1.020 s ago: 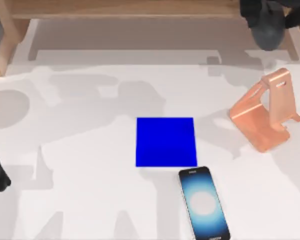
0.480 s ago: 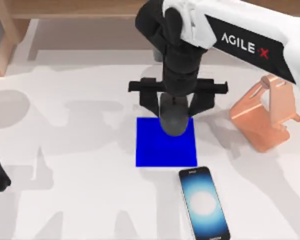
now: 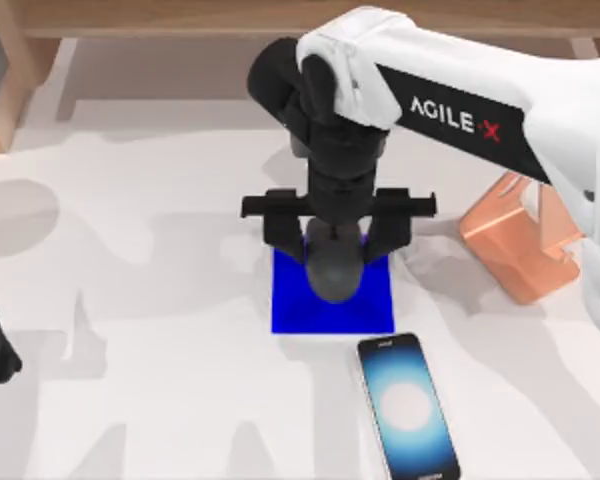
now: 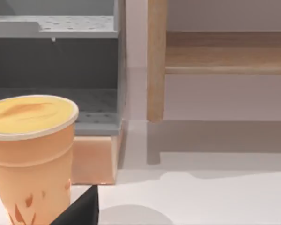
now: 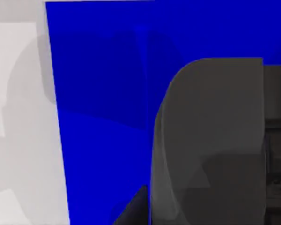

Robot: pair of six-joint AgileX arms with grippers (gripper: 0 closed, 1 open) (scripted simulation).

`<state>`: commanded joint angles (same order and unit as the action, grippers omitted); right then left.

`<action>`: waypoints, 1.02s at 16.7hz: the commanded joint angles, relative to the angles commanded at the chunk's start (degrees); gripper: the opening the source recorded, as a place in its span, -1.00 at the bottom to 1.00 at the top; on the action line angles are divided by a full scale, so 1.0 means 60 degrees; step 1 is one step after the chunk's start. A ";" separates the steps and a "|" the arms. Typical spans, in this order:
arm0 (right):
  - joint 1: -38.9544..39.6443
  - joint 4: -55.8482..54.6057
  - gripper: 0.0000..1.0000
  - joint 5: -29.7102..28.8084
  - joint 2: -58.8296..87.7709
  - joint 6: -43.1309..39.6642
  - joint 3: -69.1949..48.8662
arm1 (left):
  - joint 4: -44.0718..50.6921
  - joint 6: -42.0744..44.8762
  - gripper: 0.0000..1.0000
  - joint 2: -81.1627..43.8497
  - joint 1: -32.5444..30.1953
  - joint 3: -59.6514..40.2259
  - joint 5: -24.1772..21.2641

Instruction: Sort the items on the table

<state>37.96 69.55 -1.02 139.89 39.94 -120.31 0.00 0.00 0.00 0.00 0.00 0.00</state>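
Simulated desk setting, white table (image 3: 130,300), wooden shelf (image 3: 230,20), phone stand (image 3: 525,255)

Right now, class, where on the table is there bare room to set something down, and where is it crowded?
Free: the wide table stretch left of the blue pad, and the near strip left of the smartphone. Crowded: the centre-right, where the right pincer holds the computer mouse over the pad, beside the copper stand.

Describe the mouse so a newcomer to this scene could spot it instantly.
Start at the white table and find the blue square pad near its middle. Directly over it, the right gripper holds a dark grey oval mouse. The nearby smartphone is flat with a glowing screen; the copper-pink stand is angular.
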 joint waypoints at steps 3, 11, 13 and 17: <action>0.0015 -0.0136 -1.00 -0.0002 0.0028 -0.0003 0.0110 | 0.0000 0.0000 1.00 0.0000 0.0000 0.0000 0.0000; 0.0039 -0.0338 -0.85 -0.0006 0.0076 -0.0005 0.0269 | 0.0000 0.0000 1.00 0.0000 0.0000 0.0000 0.0000; 0.0039 -0.0338 -0.55 -0.0006 0.0076 -0.0005 0.0269 | 0.0000 0.0000 1.00 0.0000 0.0000 0.0000 0.0000; 0.0039 -0.0338 0.06 -0.0006 0.0076 -0.0005 0.0269 | 0.0000 0.0000 1.00 0.0000 0.0000 0.0000 0.0000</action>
<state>38.19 67.52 -1.05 140.34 39.91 -118.69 0.00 0.00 0.00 0.00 0.00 0.00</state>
